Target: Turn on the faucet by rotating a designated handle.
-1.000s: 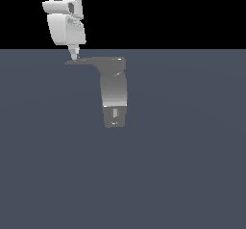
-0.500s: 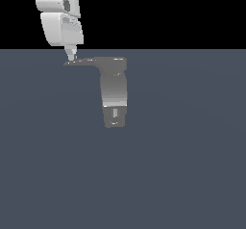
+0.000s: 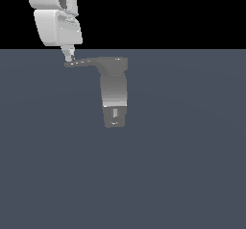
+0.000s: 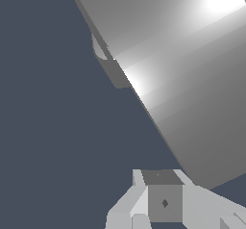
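- The white arm (image 3: 56, 19) comes down from the top of the exterior view, on that view's left, its wrist tilted a little.
- Its fingers (image 3: 68, 56) point down and meet the pointed tip of the handle (image 3: 89, 62); they look drawn together into one narrow tip, but whether they pinch the lever or only press on it I cannot tell.
- The faucet (image 3: 115, 92) stands on the dark grey table (image 3: 192, 165), near the middle of the exterior view, with the handle reaching from its top toward that view's left.
- No label, brand or writing can be read in either view.
- The wrist view adds a close look: a broad, brightly lit grey faucet surface (image 4: 182, 79) fills much of it, with the fingers' pale blocky parts (image 4: 163, 201) in front. Only the exterior view shows the whole fixture, with its darker slotted base (image 3: 115, 116).
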